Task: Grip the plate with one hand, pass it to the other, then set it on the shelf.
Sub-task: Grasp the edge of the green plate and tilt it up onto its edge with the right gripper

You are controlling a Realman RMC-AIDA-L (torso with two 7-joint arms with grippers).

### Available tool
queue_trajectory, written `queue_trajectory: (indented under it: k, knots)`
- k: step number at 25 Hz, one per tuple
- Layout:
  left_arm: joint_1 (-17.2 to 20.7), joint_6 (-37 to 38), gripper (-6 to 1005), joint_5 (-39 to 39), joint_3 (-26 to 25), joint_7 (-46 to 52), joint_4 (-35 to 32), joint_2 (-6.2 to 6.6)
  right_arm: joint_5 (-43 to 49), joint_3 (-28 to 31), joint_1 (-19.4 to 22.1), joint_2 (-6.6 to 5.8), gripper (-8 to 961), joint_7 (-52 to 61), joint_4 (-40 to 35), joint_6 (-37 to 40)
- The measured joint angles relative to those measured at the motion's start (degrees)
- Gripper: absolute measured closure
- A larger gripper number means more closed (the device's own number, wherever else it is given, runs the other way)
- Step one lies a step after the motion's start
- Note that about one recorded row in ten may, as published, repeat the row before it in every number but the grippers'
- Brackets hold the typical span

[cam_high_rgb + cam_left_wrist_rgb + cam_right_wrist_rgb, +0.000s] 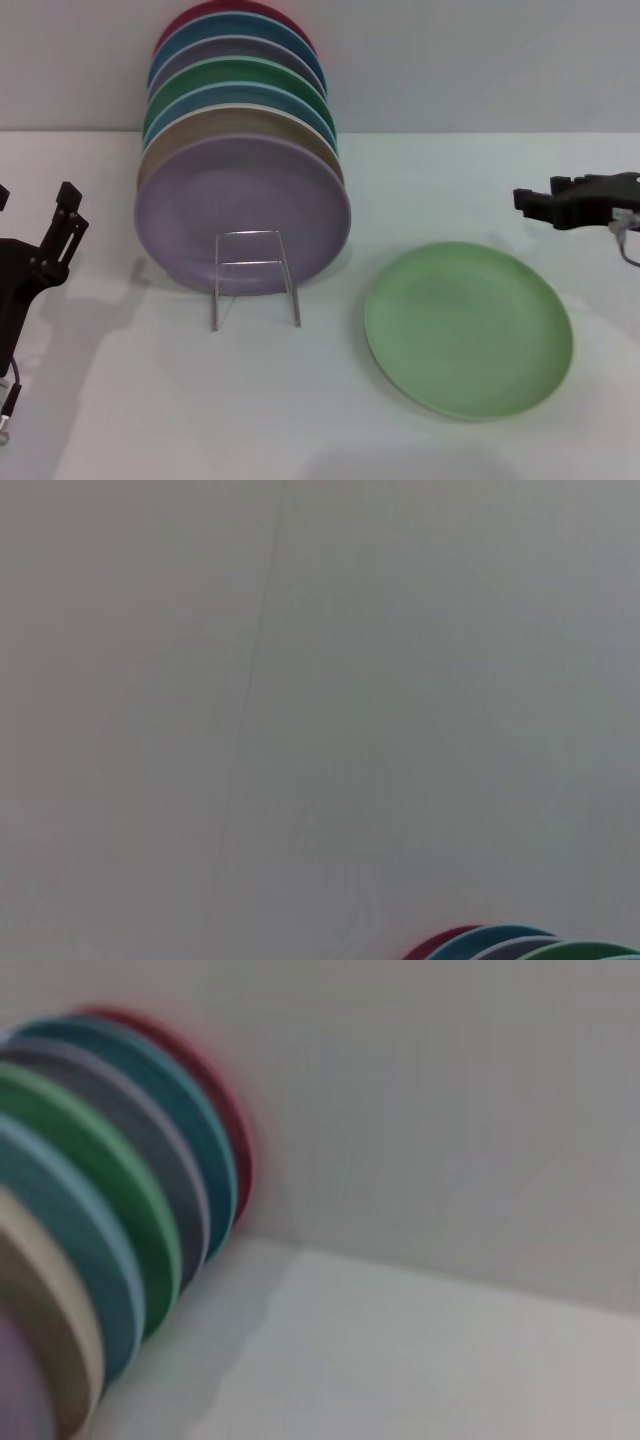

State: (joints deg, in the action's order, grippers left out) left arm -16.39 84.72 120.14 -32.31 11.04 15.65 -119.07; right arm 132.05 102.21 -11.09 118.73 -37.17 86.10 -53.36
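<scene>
plate (468, 328) lying flat near surface (120, 420) front edge, untouched. right claw (528, 202) hovering beyond it, left claw (62, 218) waiting at left edge; left is open, cannot tell right's opening. risk: shallow rim slipping, shelf (254, 275) already crowded.

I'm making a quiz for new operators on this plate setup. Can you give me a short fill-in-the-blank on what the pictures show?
1. The pale green plate lies ____ on the table.
2. The front plate leaning in the stack is ____ in colour.
3. The wire shelf stands in ____ of the stack of plates.
4. The plate lies nearer the ____ gripper than the other gripper.

Missing words: flat; lilac; front; right
</scene>
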Motion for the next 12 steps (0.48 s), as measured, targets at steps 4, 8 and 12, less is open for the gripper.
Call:
queue_trajectory:
  k: [4, 8, 12]
  knots:
    - [-0.15, 0.00, 173, 0.00, -0.04, -0.17, 0.00, -0.01, 5.18, 6.62, -4.54, -0.08, 443, 3.15, 1.82, -13.75]
    - [-0.26, 0.00, 173, 0.00, -0.04, -0.28, 0.00, 0.02, 8.91, 9.01, -7.57, -0.15, 444, 5.51, 2.76, -22.16]
    - [-0.29, 0.18, 173, 0.00, -0.03, -0.37, 0.00, 0.13, 14.17, 10.27, -10.73, -0.26, 444, 8.54, 2.48, -27.52]
